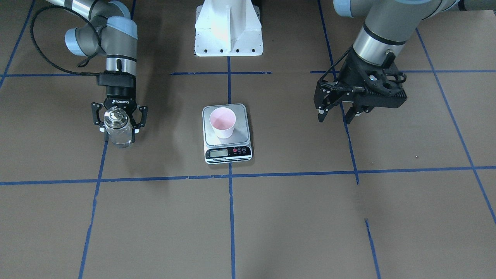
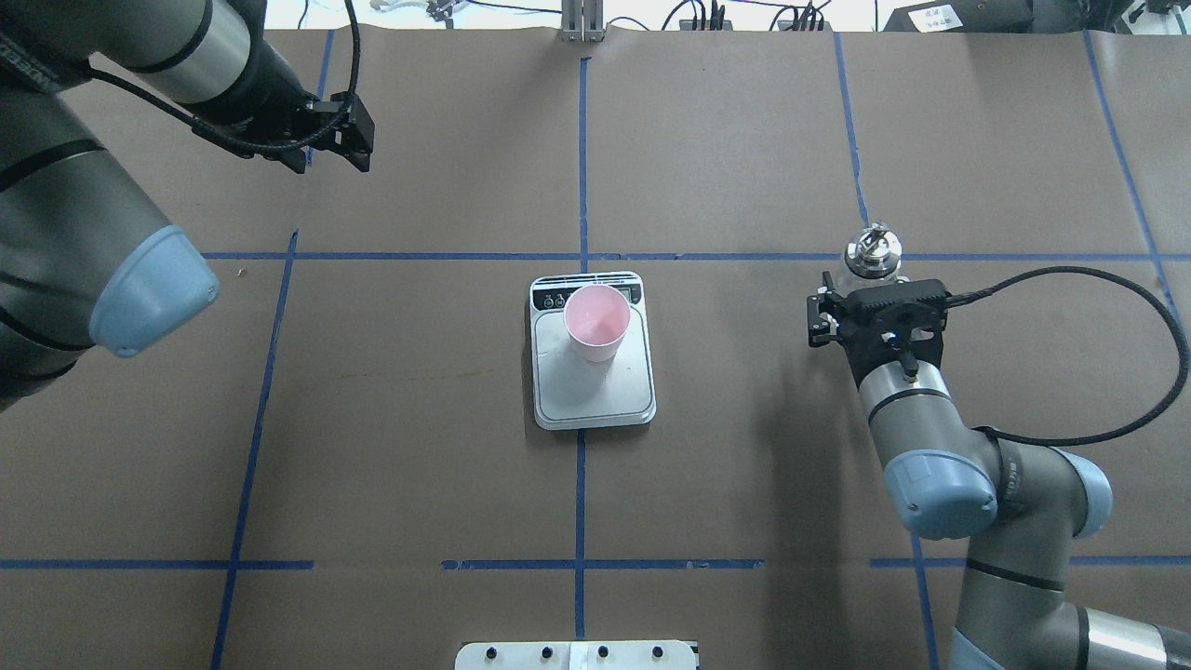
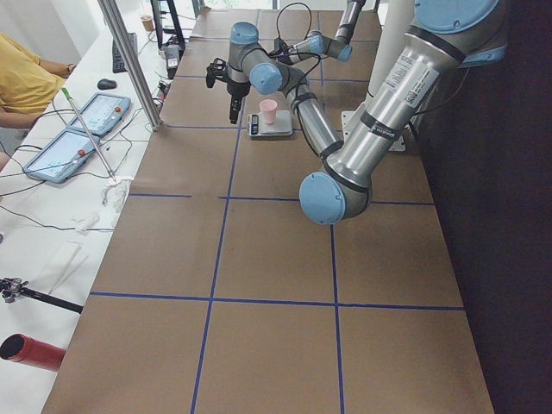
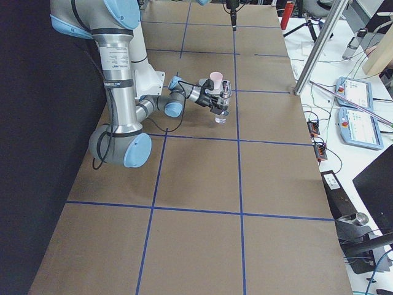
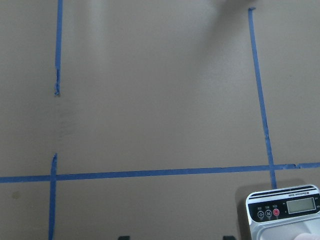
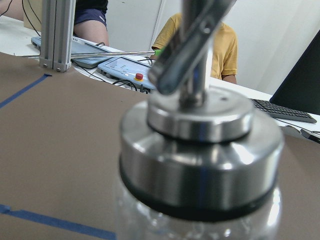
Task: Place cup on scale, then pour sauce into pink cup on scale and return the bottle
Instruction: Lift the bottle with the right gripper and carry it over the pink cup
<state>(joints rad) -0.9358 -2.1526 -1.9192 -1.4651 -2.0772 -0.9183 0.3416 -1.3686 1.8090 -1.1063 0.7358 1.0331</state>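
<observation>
The pale pink cup [image 1: 222,122] stands upright on the scale [image 1: 240,135], at the display end of its silver platform, in the table's middle; it also shows in the overhead view [image 2: 595,321]. The clear glass bottle [image 1: 118,130] with its silver collar and spout is held upright above the table on my right side, the sauce showing through the glass. My right gripper [image 1: 118,131] reaches in level, its fingers against both sides of the glass. The collar fills the right wrist view [image 6: 200,150]. My left gripper [image 1: 338,115] hangs open and empty, high and well to the scale's other side.
The white robot base [image 1: 228,31] stands behind the scale. Blue tape lines cross the brown table. The scale's display corner [image 5: 285,210] shows at the left wrist view's bottom right. Operators and tablets [image 3: 86,112] are beyond the far table edge.
</observation>
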